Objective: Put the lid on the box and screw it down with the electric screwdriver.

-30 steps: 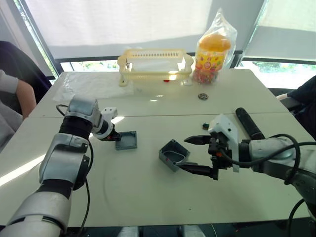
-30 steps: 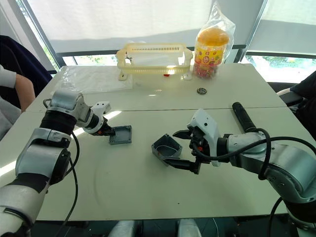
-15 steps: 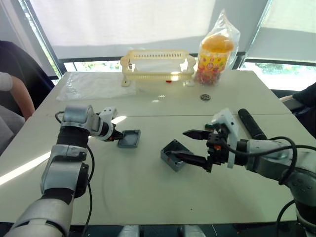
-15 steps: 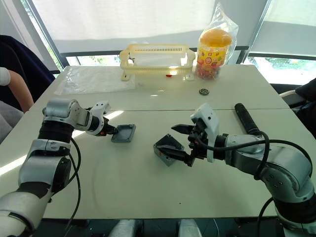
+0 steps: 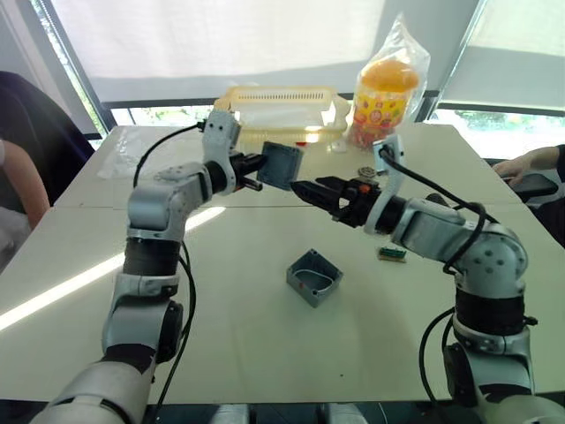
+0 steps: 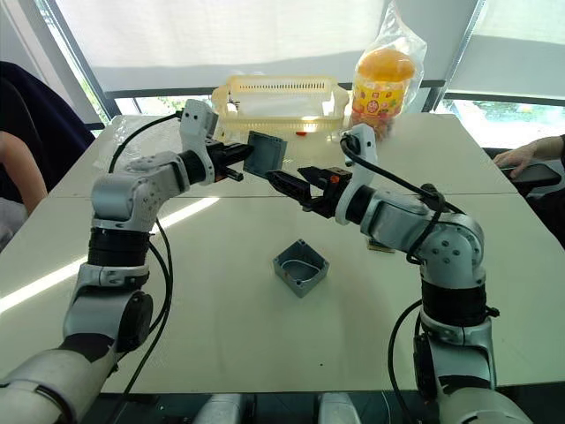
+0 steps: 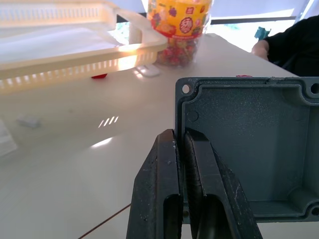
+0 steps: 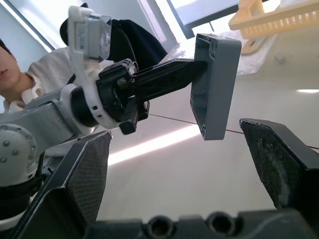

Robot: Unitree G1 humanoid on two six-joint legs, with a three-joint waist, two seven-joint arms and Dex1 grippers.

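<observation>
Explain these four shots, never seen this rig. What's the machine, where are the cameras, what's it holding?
It is a humanoid robot with two arms, each ending in a two-finger claw. Two pictures come from the pair of cameras in its head, looking down over a white table. The other two come from cameras on its wrists, looking along each claw's fingers.

The left claw is shut on the rim of a shallow grey lid, held up in the air. The right claw is open and points at the lid, not touching it.

On the table: a deep grey box lying open, a yellow slotted basket and a bagged jar of sweets at the far edge. People sit at both sides.
</observation>
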